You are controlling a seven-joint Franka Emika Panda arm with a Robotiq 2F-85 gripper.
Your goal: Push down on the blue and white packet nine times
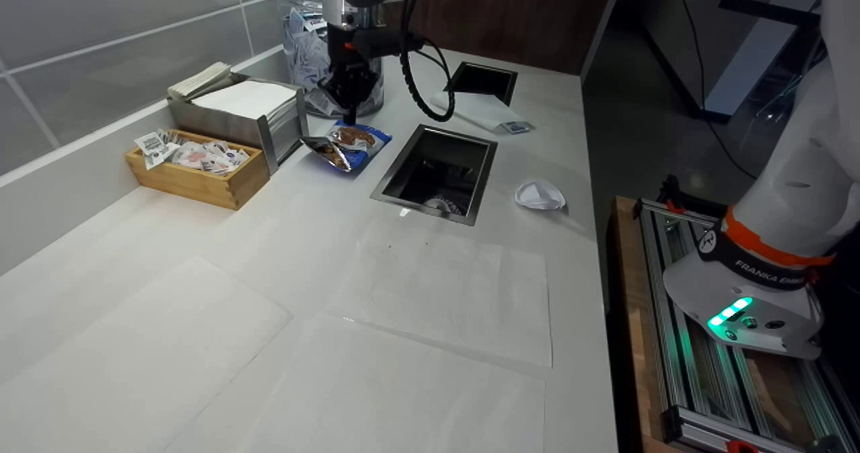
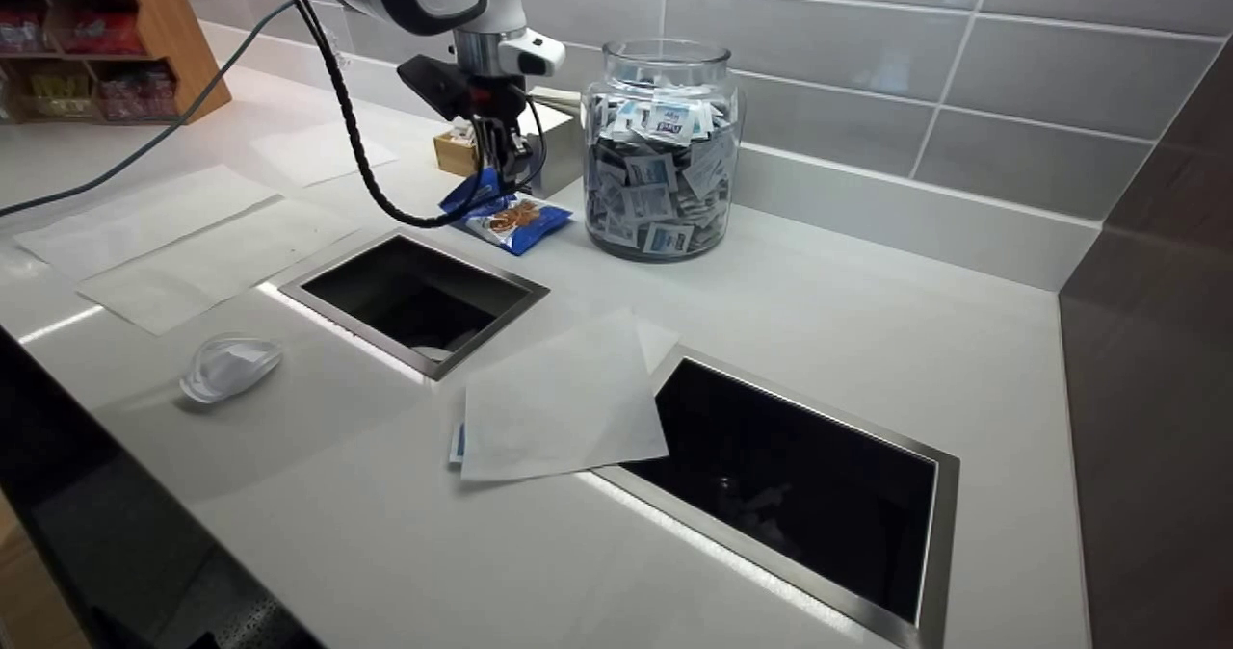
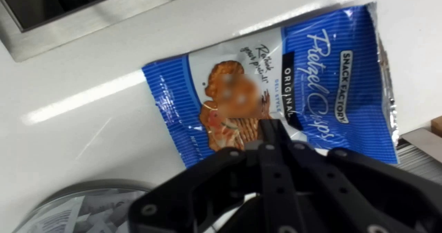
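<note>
From the tool (image 1: pixel 350 118), in an exterior view, the glass jar (image 1: pixel 306 70) blocks you at 11 o'clock, the napkin holder (image 1: pixel 222 124) at 9, the wooden box (image 1: pixel 195 183) at 8, the cable loop (image 1: pixel 406 66) at 2. Past the blue packet (image 1: pixel 361 140) just below, you have bare bench (image 1: pixel 299 201) toward 7, between wooden box and sunken opening (image 1: pixel 423 210) at 4.

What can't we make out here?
Wrist view: blue and white foil packet, lower edge partly hidden by black jointed claw, printed front partly blurred.
Wrist view: clear glass jar, cut off by picture's bottom edge.
In an exterior view: rectangular metal-rimmed opening, contents too dark.
</note>
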